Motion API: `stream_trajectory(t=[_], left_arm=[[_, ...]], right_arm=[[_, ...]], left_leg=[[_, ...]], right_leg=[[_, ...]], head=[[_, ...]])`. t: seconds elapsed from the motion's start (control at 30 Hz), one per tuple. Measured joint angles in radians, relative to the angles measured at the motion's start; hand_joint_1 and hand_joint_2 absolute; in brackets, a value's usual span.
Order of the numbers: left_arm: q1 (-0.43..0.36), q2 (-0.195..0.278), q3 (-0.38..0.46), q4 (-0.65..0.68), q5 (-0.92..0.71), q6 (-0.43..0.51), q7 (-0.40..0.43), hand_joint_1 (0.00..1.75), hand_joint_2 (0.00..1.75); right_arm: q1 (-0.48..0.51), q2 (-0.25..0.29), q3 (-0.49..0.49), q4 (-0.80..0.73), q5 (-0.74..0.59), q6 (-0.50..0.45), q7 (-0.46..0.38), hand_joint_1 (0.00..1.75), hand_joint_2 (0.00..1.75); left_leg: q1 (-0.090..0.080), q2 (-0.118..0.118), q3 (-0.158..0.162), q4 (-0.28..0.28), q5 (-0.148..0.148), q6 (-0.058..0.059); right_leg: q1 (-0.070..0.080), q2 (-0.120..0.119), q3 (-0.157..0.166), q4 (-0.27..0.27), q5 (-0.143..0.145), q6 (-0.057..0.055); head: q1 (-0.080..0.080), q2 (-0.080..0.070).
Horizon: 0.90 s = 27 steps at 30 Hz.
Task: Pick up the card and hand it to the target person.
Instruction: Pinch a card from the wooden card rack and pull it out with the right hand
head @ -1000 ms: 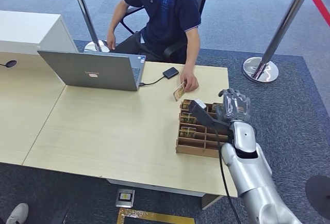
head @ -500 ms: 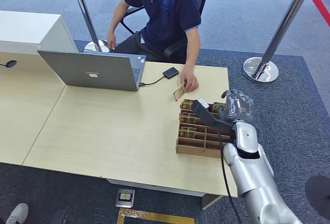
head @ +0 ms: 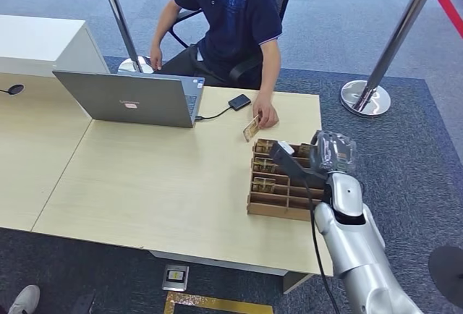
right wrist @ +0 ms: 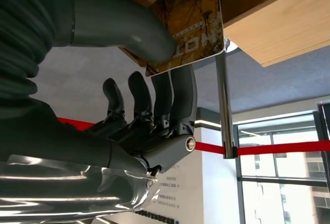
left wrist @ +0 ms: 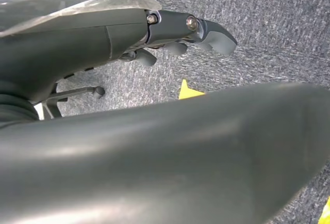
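The robot's right hand [right wrist: 155,79] pinches a glossy yellow-brown patterned card [right wrist: 191,25] between its thick grey thumb and darker fingers, poised over the far right corner of the compartmented wooden card tray [head: 275,209] on the pale wooden desk [head: 163,184]. The left hand [left wrist: 175,30] hangs over grey carpet, apparently holding nothing. The pick-up step looks under way; next, the card should be lifted clear and carried to the seated person in a navy polo shirt [head: 234,17].

Card [right wrist: 186,25] partly hidden behind right hand [right wrist: 155,105] thumb; person [head: 232,17] head cut off by frame edge.
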State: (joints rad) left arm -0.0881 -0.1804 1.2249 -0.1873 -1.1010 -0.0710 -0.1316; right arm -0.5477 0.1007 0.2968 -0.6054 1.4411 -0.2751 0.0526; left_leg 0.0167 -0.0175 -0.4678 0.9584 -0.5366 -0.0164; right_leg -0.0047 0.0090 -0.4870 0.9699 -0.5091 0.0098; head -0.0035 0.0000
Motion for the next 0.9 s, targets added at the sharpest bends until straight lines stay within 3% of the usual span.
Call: stream_trajectory(t=[0.03, 0.47, 0.9], left_arm=[[0.0, 0.0, 0.0, 0.0, 0.0, 0.0, 0.0, 0.0, 0.0], [0.0, 0.0, 0.0, 0.0, 0.0, 0.0, 0.0, 0.0, 0.0], [0.002, 0.0, 0.0, 0.0, 0.006, -0.001, -0.004, 0.0, 0.0]], right_arm=[[0.0, 0.0, 0.0, 0.0, 0.0, -0.001, -0.001, 1.75, 1.75], [0.033, -0.004, 0.0, -0.05, 0.027, -0.028, -0.04, 1.75, 1.75], [0.157, -0.053, 0.027, -0.442, 0.024, 0.016, -0.112, 1.75, 1.75]], left_leg=[[0.0, 0.0, 0.0, 0.0, 0.0, 0.0], [0.0, 0.0, 0.0, 0.001, 0.001, 0.002], [0.0, 0.0, -0.001, 0.001, 0.001, 0.002]], right_leg=[[0.0, 0.0, 0.0, 0.0, 0.0, 0.0], [0.0, 0.0, 0.0, 0.0, 0.002, 0.001], [0.0, 0.0, 0.0, 0.0, 0.002, 0.001]], head=[[0.0, 0.0], [0.0, 0.0], [0.0, 0.0]])
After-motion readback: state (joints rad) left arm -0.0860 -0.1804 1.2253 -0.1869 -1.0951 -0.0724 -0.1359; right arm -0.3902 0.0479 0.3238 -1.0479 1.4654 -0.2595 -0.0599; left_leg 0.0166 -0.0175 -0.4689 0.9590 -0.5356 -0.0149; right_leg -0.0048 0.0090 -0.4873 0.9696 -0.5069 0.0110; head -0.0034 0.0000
